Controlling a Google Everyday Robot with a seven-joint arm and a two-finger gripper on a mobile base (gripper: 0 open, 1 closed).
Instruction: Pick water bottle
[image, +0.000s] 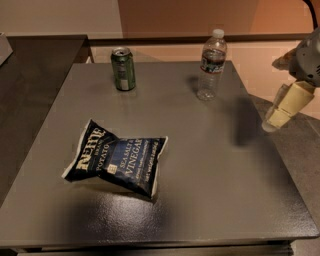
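Water bottle (212, 65) is your target: it stands upright, white cap on, at the far side of the grey table (225, 195), beyond the gripper (274, 120) and to its left, well apart from it. Nearest to you, a dark blue chip bag (117, 162) lies on the table, far to the gripper's left and closer to the camera than it. At mid-depth the gripper hangs just past the table's right edge, touching nothing; it is spread wide. Farthest back, left of the bottle and farther from the gripper, a green soda can (123, 69) stands upright.
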